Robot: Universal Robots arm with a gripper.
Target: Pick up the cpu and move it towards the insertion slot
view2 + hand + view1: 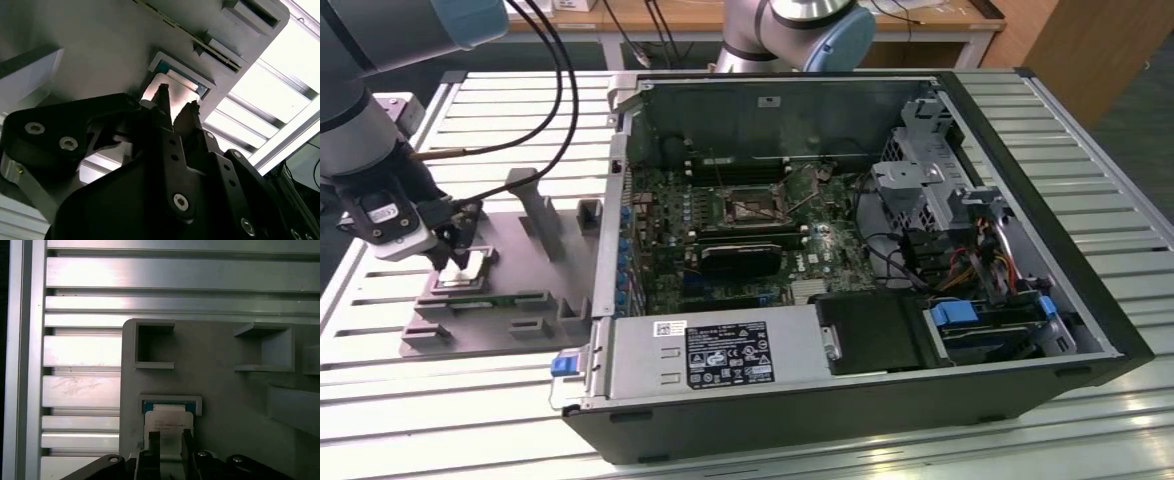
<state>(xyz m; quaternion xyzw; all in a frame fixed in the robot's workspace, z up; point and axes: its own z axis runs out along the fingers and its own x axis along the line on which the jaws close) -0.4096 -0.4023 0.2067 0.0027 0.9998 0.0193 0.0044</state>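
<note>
One black gripper [169, 438] (jaws narrowly apart, hold unclear), shiny square cpu [167, 421] at its tips, matte grey fixture plate [225, 400].

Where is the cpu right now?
At the exterior view's left, the cpu sits at the grey fixture plate, outside the computer case, at the gripper.

Slatted aluminium table [1067, 110], with load.
Two items rest directly on the slats: a grey plastic fixture plate [500, 275] with raised blocks, towards the exterior view's left, and an open black computer case [854, 400] lying on its side just beside it.
</note>
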